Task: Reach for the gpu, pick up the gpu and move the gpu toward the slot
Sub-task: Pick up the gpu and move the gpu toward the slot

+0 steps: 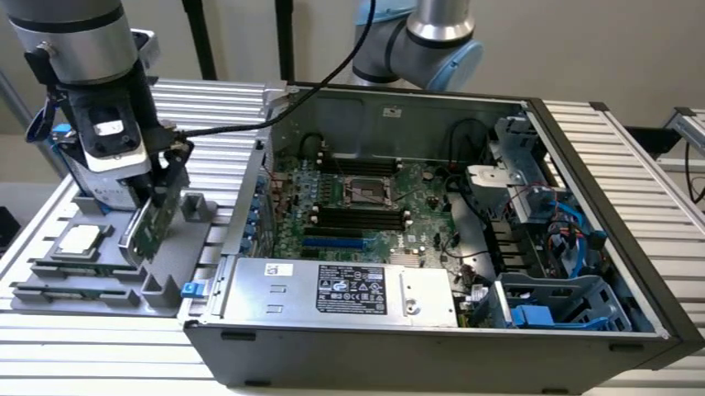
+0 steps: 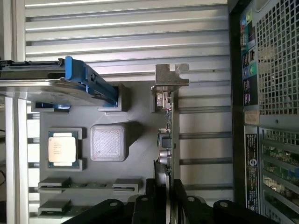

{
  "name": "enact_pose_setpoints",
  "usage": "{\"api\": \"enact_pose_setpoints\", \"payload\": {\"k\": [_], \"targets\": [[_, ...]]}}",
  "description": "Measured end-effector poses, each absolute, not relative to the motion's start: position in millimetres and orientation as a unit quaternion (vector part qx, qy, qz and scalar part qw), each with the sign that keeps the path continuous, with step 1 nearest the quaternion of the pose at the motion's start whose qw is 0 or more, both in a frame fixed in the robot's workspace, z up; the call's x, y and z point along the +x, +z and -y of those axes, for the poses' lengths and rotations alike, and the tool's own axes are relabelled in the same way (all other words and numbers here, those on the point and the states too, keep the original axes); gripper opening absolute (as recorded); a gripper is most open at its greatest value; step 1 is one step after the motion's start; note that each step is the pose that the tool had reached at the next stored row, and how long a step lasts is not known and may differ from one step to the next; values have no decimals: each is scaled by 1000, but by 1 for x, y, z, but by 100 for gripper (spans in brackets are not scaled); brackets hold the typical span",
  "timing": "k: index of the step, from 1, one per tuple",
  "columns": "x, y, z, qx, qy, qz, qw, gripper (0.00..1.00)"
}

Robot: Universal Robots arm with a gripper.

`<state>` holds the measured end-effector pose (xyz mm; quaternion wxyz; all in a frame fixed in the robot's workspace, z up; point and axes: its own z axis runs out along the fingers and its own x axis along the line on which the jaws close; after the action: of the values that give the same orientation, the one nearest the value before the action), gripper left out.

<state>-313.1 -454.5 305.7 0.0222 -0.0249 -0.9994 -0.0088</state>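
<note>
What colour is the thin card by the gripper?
The gpu is green; the exterior view shows it best.

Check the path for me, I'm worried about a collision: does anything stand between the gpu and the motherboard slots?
Yes. The gpu stands on the grey holder outside the computer case, and its side wall rises between the card and the motherboard. Above that wall nothing visible blocks the way.

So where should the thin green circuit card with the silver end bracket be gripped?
Probably by its free upper edge, pinched across the two flat faces, coming down from above: the thin green circuit card stands on edge in the grey slotted tray.
</note>
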Motion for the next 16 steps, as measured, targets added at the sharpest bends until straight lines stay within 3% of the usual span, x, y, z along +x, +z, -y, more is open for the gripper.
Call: {"api": "enact_pose_setpoints", "payload": {"k": [16], "targets": [[-294,378,454,-24,-9,999,24,26]]}}
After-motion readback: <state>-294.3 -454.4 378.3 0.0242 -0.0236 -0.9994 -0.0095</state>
